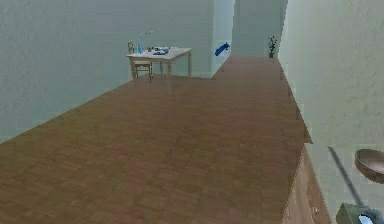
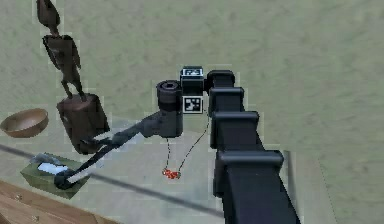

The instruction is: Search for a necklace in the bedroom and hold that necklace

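In the arm side view a thin looped cord with small red beads (image 2: 172, 173), shaped like a necklace, shows just left of the dark arm, over the pale dresser top (image 2: 310, 180). I cannot tell whether it hangs or lies on that top. The gripper (image 2: 72, 176) reaches down to the left from its dark body, and its fingers (image 2: 115, 140) end at a small greenish box (image 2: 48, 172) on the top. I cannot tell whether the gripper holds anything.
A dark wooden statue (image 2: 68, 85) and a wooden bowl (image 2: 24, 122) stand on the dresser, left of the gripper. In the forward view the dresser (image 1: 305, 195) lines the right wall. Open wood floor (image 1: 170, 140) runs to a far table with a chair (image 1: 163, 58) and a plant (image 1: 272, 45).
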